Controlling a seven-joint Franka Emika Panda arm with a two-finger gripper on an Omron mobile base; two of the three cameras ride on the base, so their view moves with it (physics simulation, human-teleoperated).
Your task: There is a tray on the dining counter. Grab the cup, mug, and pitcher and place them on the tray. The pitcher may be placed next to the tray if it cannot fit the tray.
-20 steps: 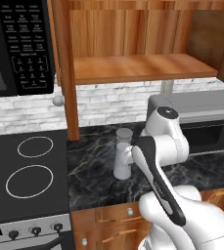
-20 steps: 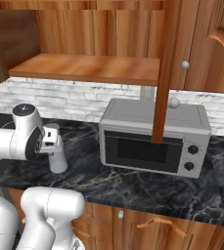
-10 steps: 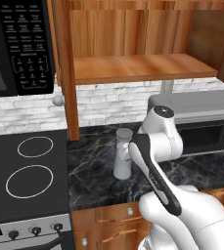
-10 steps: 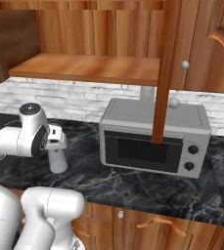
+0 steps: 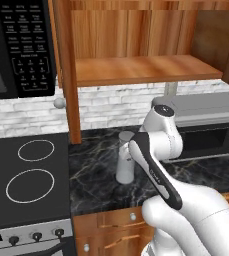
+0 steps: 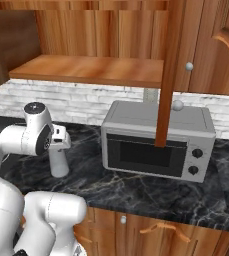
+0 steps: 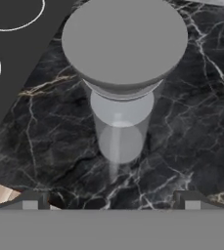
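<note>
While no label is legible, the open gripper (image 7: 111,201) hovers beside the pitcher (image 7: 123,73).

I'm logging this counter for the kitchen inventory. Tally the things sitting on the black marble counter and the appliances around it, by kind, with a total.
Glass pitcher: 1
Countertop toaster oven: 1
Stovetop: 1
Overhead microwave: 1
Total: 4
</note>
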